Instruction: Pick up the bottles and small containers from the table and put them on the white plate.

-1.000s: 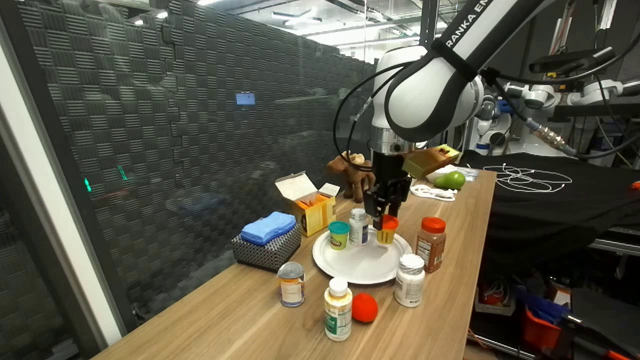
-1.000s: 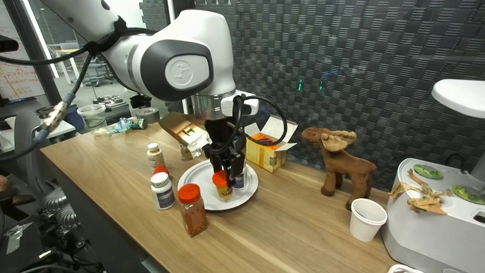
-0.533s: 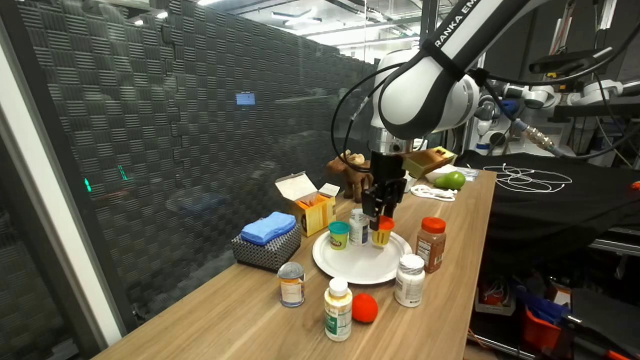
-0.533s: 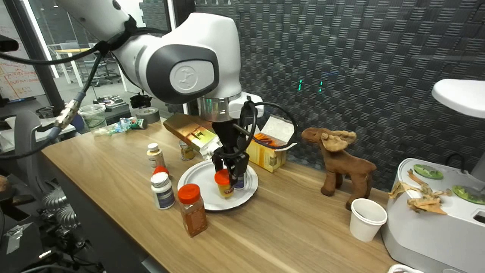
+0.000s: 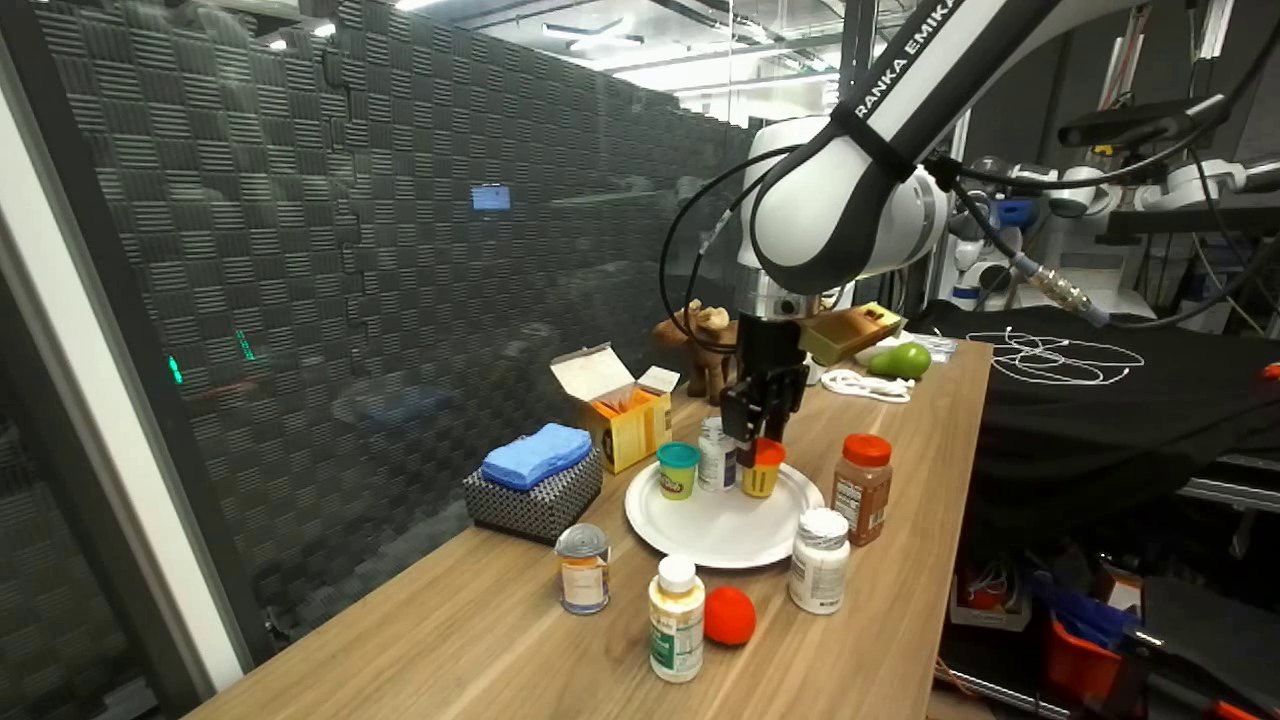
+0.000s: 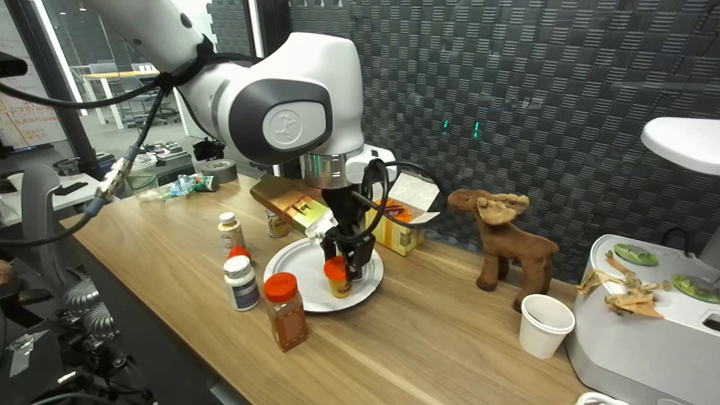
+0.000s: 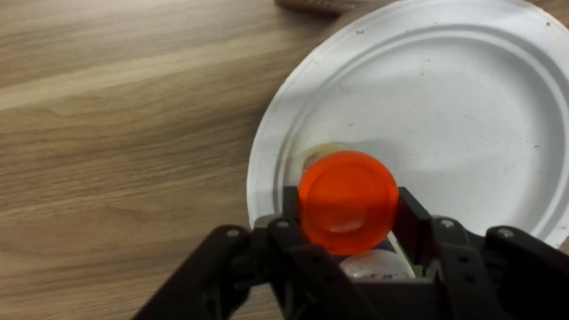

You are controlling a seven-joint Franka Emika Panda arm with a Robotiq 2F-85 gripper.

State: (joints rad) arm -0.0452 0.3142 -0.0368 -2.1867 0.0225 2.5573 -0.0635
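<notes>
1. Standing leftmost among the task's things in an exterior view, the silvery can (image 5: pixel 583 570) is on the table (image 5: pixel 470 640), off the white plate (image 5: pixel 720 540); the white-capped bottle (image 5: pixel 677 625) is to its right, upright, also yet to be moved.
2. Next, on the plate, come the teal-lidded tub (image 5: pixel 677 474) and, to its right, the white bottle (image 5: pixel 712 465), both upright.
3. Then the gripper (image 7: pixel 348 203), pointing down over the plate, its jaws set against opposite sides of a lid: it holds the orange-lidded tub (image 5: pixel 763 473).
4. This is the relation to mind: that tub lies straight below the tool, its long axis roughly upright and in line with it, the white bottle just beside. Its base is over the plate; whether it bears on the surface I cannot tell. My judgement: placing is the step in hand, and what comes next is settling the tub and parting the jaws. In the wrist view the bottle's cap lies below the lid, near the right-hand jaw, so that neighbour could be nudged as the jaws spread.
5. Rightmost, the white jar (image 5: pixel 820 565) and the red-capped jar (image 5: pixel 863 490) stand on the table, near the plate's rim but off it, likely later picks.
</notes>
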